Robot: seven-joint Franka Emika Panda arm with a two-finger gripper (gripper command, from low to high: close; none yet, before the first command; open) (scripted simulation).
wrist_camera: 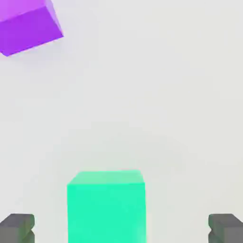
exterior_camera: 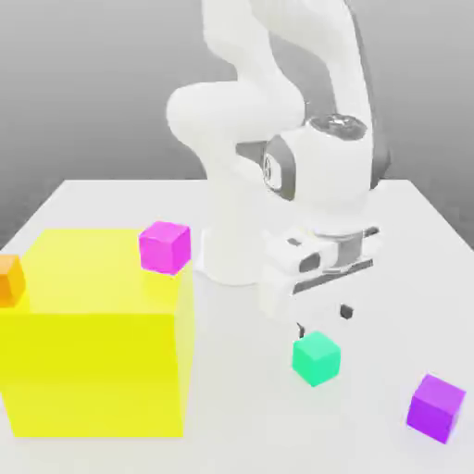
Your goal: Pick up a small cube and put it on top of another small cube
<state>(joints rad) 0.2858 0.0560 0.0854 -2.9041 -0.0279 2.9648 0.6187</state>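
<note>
Nearest in the exterior view, the purple cube (exterior_camera: 436, 406) sits on the white table (exterior_camera: 241, 435) at the front right, well apart from everything else. To its left and a little farther back rests the teal-green cube (exterior_camera: 317, 357), alone on the bare table surface with nothing touching it. Directly above that cube hangs the end effector (exterior_camera: 322, 320), pointing downward, its two dark fingertips (exterior_camera: 346, 312) spread wide and holding nothing; the tips are just above the cube, not around it. In the hand view the same end effector (wrist_camera: 121, 228) shows one dark fingertip (wrist_camera: 17, 228) at each side with the teal-green cube (wrist_camera: 106, 206) lying between them, clear gaps of table on both flanks, and the purple cube (wrist_camera: 28, 26) off in a corner. On the exterior view's left stands the big yellow block (exterior_camera: 97, 347), far larger than any of the cubes, reaching from the near part of the table back toward its middle. On top of that block, at its far right corner, sits the magenta cube (exterior_camera: 165, 247). The orange cube (exterior_camera: 9, 280) rests on the block's left edge, partly cut off by the exterior view's left border and well apart from the teal-green cube. Farthest back rises the white arm (exterior_camera: 268, 111), its base planted behind the magenta cube near the table's middle.
</note>
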